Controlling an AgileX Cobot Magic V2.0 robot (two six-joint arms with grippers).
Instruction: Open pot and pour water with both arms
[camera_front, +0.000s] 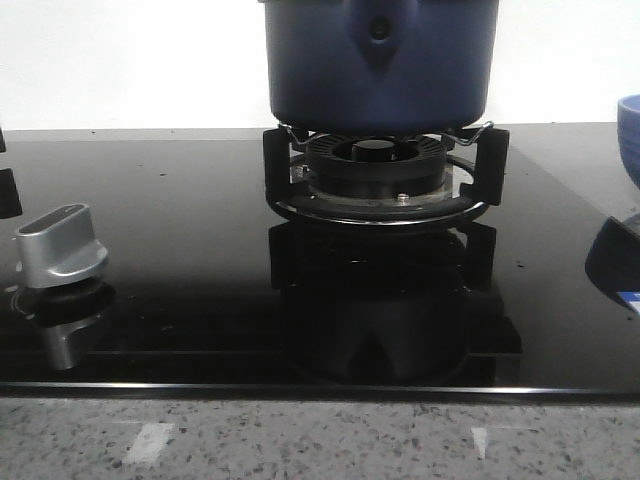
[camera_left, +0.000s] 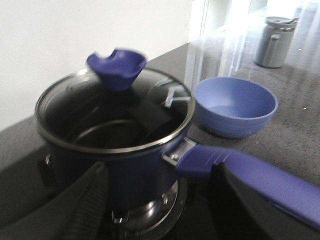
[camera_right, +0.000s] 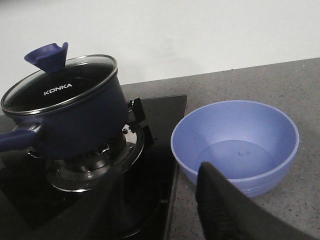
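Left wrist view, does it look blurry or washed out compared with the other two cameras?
Left wrist view: soft, the lid knob smeared, window light blown out behind the metal canister. Right wrist view: sharper, the KONKA lettering on the pot readable, the bowl evenly lit. Front view: the glossy cooktop mirrors the burner.

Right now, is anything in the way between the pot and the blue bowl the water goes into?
Nothing visible. The pot sits on the burner, lid still on, and the blue bowl stands beside the cooktop with bare counter between them.
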